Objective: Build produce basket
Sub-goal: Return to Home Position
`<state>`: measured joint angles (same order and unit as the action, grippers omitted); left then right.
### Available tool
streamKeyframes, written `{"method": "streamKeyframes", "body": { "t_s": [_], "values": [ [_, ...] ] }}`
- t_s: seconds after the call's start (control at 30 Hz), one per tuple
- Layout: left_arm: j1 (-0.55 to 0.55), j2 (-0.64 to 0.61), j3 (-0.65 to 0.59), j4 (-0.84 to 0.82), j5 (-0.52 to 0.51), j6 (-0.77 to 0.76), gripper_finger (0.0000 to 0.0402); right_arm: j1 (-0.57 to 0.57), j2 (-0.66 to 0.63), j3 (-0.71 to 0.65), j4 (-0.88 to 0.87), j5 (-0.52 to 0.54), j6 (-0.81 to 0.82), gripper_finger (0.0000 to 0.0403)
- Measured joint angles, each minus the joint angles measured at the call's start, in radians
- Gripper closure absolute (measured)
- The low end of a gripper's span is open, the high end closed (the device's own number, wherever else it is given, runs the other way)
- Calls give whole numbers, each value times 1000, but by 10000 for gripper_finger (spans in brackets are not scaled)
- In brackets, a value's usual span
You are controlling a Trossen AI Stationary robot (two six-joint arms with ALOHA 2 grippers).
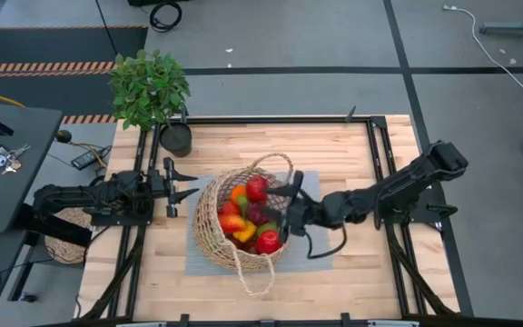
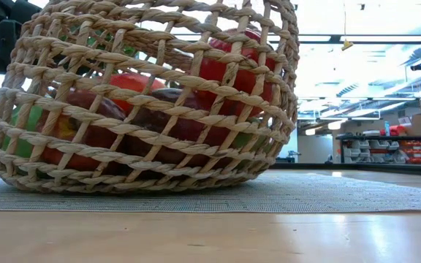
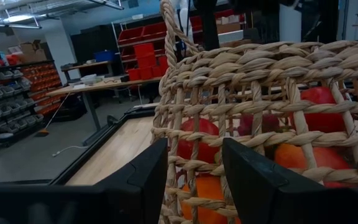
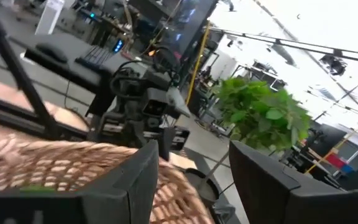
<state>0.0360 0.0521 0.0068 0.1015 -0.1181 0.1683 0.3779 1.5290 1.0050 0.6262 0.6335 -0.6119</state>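
Right gripper point(image 1: 289, 207) hangs over the basket's right-hand rim at the centre of the high view. Its fingers are partly open with nothing between them, as its wrist view confirms. Left gripper point(image 1: 187, 186) waits just left of the basket, likewise parted and empty, facing the wicker wall.

Judging by the load, the filling looks finished and the step in hand is the retreat to rest. That calls for the right arm to rise clear of the rim and the loop handles before drawing back toward the right edge of the frame, so that nothing snags the weave.

The table point(image 1: 152, 282) carries a grey mat point(image 1: 320, 259) at mid-frame, and the basket point(image 1: 209, 227) sits on it. Inside lies the produce. A red apple point(image 1: 257, 188) sits toward the top and another red fruit point(image 1: 268, 241) toward the bottom. A yellow pepper point(image 1: 243, 233) and an orange point(image 1: 238, 193) are on the left. A dark cluster point(image 1: 260, 213) in the middle is probably the grapes. No fruit lies on the boards outside it.
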Motion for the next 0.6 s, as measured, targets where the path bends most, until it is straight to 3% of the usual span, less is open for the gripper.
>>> {"method": "streamKeyframes", "body": {
  "t_s": [0.37, 0.5, 0.6],
  "values": [
    [0, 0, 0, -1, 0, 0, 241, -33, 26, 10, -105, 10, 61, 202],
    [0, 0, 0, -1, 0, 0, 241, -59, -46, -11, -114, -125, 116, 202],
    [0, 0, 0, -1, 0, 0, 241, -81, -101, -58, -122, -168, 161, 202]
  ]
}}
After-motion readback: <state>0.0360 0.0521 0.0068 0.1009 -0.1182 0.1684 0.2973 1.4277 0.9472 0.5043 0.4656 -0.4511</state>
